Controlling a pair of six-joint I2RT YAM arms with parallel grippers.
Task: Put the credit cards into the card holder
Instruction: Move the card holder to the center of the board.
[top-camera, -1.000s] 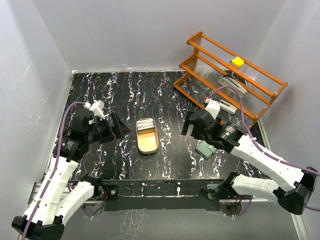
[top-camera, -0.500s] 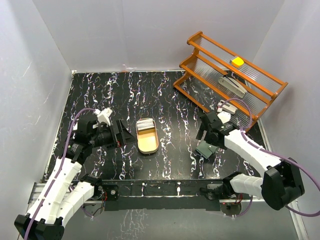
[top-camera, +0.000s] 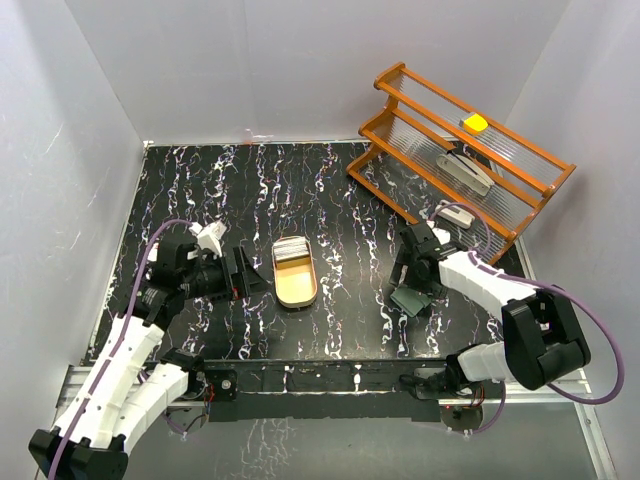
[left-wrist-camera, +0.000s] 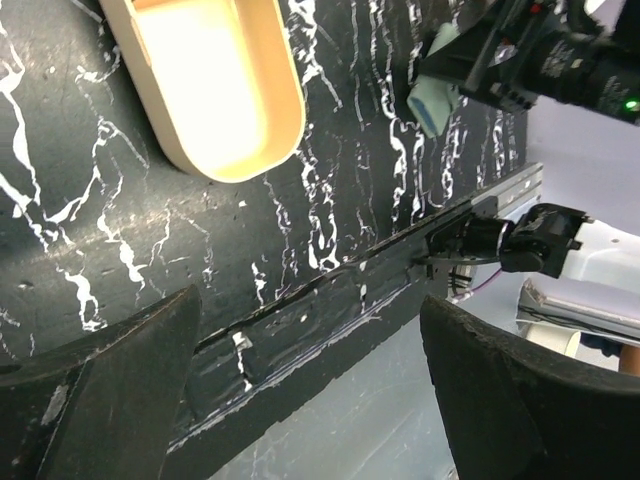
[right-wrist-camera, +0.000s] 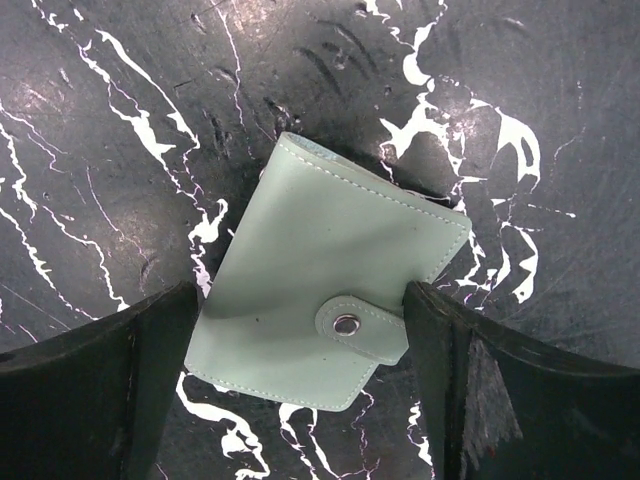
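Wallet lies shut right under my right gripper, between its wide jaws, long axis skewed to them. Left gripper, also wide, faces the tray.

Card holder half covered beneath the right gripper, its pockets folded out of sight between the fingers, credit cards beyond the left gripper too small to count, wooden tray cut off ahead.
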